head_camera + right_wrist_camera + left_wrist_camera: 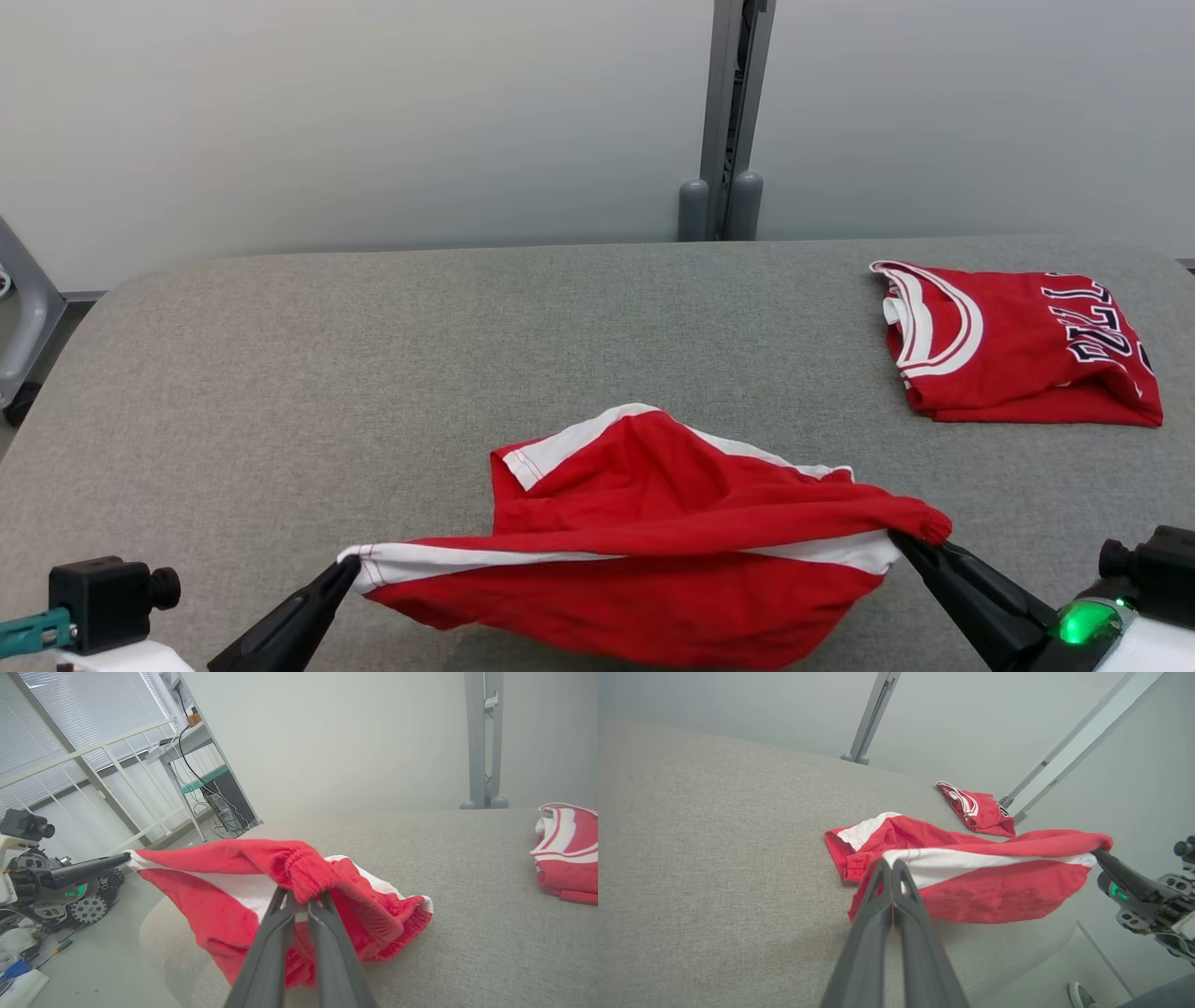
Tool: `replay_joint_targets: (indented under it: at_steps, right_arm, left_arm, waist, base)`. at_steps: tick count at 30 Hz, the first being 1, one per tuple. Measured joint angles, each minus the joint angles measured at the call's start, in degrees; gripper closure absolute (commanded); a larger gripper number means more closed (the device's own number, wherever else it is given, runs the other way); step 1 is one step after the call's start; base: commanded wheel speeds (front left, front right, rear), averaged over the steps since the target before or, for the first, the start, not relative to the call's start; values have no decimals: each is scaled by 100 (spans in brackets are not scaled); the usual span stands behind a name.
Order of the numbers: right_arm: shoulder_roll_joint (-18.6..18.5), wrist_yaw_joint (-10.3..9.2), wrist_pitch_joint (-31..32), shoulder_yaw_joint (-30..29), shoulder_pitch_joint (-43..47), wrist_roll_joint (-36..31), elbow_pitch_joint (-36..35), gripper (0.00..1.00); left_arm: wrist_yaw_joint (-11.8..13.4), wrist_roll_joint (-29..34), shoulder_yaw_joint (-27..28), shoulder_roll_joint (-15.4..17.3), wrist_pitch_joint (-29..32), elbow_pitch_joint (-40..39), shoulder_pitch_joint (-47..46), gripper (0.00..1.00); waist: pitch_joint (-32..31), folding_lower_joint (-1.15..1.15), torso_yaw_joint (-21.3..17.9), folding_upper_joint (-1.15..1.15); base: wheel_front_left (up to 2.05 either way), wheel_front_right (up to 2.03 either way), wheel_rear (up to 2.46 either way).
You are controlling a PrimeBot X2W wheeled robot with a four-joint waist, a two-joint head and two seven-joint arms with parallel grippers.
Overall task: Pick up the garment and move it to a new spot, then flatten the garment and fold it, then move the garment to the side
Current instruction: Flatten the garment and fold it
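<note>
The garment (644, 551) is a red piece with white side stripes, stretched between my two grippers over the near part of the grey table (467, 327). My left gripper (347, 567) is shut on its white-trimmed left corner, seen up close in the left wrist view (892, 862). My right gripper (898, 539) is shut on the bunched red band at the right end, which wraps the fingertips (301, 898). The garment's (971, 882) lower part hangs slack above the table top, while its far portion (373, 905) rests crumpled on the cloth surface.
A second red garment (1018, 345), folded, with white trim and lettering, lies at the table's far right. A grey post (733, 121) stands behind the table against the pale wall. The left wrist view catches a shoe (1080, 995) on the floor below the table edge.
</note>
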Motion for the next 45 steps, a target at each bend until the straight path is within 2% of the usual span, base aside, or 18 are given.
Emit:
replay_joint_targets:
  at_steps: [4,6,11,14,19,24,29,30,33,36,39,40,45]
  right_arm:
    - [24,0,238,-211,42,-64,-424,100]
    - [196,0,476,-289,-127,-70,-503,100]
    - [556,0,992,-171,-1055,323,-297,100]
    - [727,-1,1269,-119,-1964,468,170,100]
    - [985,0,1601,43,-3793,510,1057,100]
    - [1254,0,1766,205,-5644,604,1958,100]
    - [1505,0,1749,249,-7367,772,2731,100]
    - [1599,0,1537,207,-8044,798,2988,100]
    - [1723,1,980,163,-8829,687,3327,100]
    - [1827,0,736,323,-9117,739,3690,100]
    - [1846,-1,771,761,-9015,906,3882,100]
    - [1846,-1,771,761,-9015,906,3882,100]
    - [1650,-1,961,1571,-8296,1245,3923,100]
  left_arm:
    - [27,-7,-43,7,53,-243,-52,100]
    - [8,-4,-41,4,70,-213,-332,100]
    - [-267,-212,-100,5,304,436,-1361,100]
    - [-381,-115,-162,109,457,1106,-2413,100]
    - [-541,286,-522,113,689,2361,-4671,100]
    - [-587,552,-850,-43,660,3602,-6843,100]
    - [-603,675,-1157,-144,156,4514,-8768,100]
    - [-603,782,-1298,-174,-211,4821,-9429,100]
    - [-604,872,-1407,-256,-934,5244,-10288,100]
    - [-604,632,-1666,-403,-1156,5615,-10612,100]
    - [-604,365,-2252,-437,-999,5722,-10560,100]
    - [-604,365,-2252,-437,-999,5722,-10560,100]
    - [-602,-213,-3121,-177,-641,5589,-9940,100]
  waist:
    - [0,0,-53,0]
    - [18,0,-122,0]
    - [213,0,-206,0]
    - [472,0,-241,0]
    - [1144,0,-297,0]
    - [1953,0,-334,0]
    - [2753,0,-363,0]
    - [3049,0,-372,0]
    - [3430,0,-379,0]
    - [3671,0,-375,0]
    - [3682,1,-338,0]
    - [3682,1,-338,0]
    - [3558,1,-258,0]
  base:
    - [0,0,0]
    - [0,0,0]
    - [0,0,0]
    - [0,0,0]
    - [0,0,0]
    - [0,0,0]
    - [0,0,0]
    - [0,0,0]
    - [0,0,0]
    - [0,0,0]
    - [0,0,0]
    - [0,0,0]
    - [0,0,0]
